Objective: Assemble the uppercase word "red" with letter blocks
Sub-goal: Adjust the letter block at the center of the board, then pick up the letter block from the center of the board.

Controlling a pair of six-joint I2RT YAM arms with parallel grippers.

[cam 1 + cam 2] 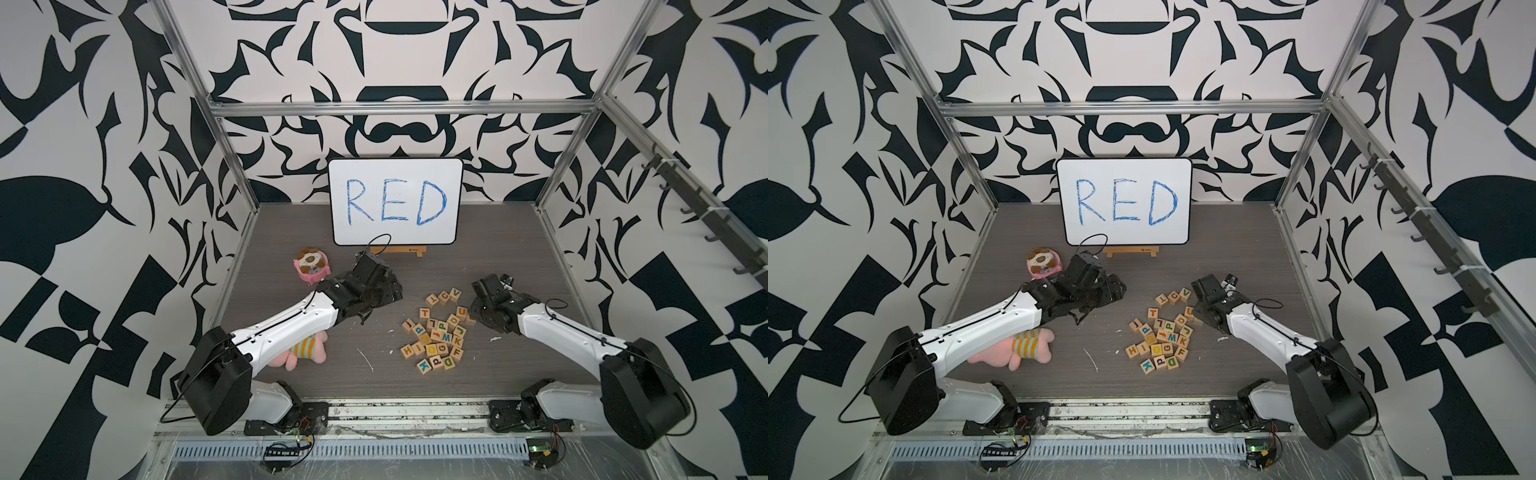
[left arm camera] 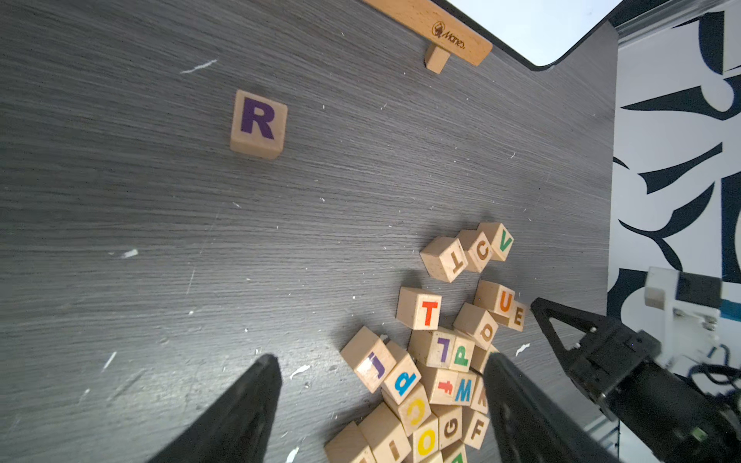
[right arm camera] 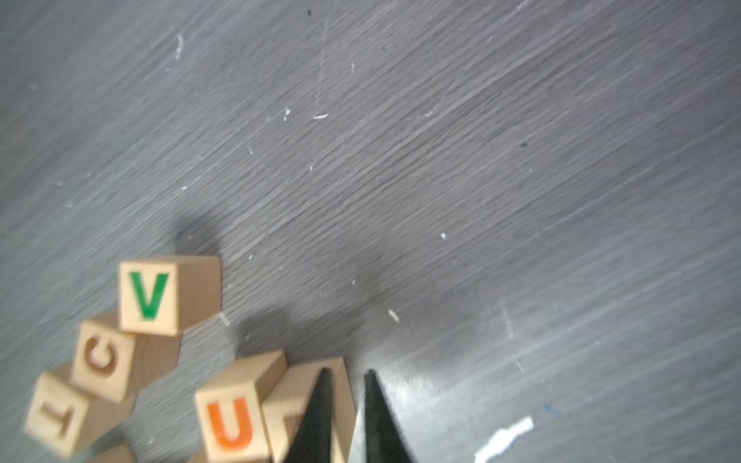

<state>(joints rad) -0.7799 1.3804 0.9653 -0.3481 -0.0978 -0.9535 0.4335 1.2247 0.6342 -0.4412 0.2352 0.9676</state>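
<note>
The letter blocks [image 1: 438,332] lie in a loose pile right of centre in both top views. A block with a dark purple R [image 2: 258,124] sits alone on the table in the left wrist view; the left arm hides it in both top views. My left gripper [image 2: 379,360] is open, its fingers wide apart above the pile's left edge and holding nothing. My right gripper [image 3: 348,373] is open by a narrow gap, with one finger lying over the E block [image 2: 517,316] beside the orange U block [image 3: 230,421]. A green D block [image 1: 448,362] lies at the pile's near edge. No word "red" stands in a row.
A whiteboard [image 1: 395,201] with blue handwritten RED stands on a wooden easel [image 1: 399,250] at the back. A pink plush toy [image 1: 299,351] lies under the left arm. A pink bowl-shaped toy [image 1: 311,266] sits at the back left. Metal frame posts edge the table.
</note>
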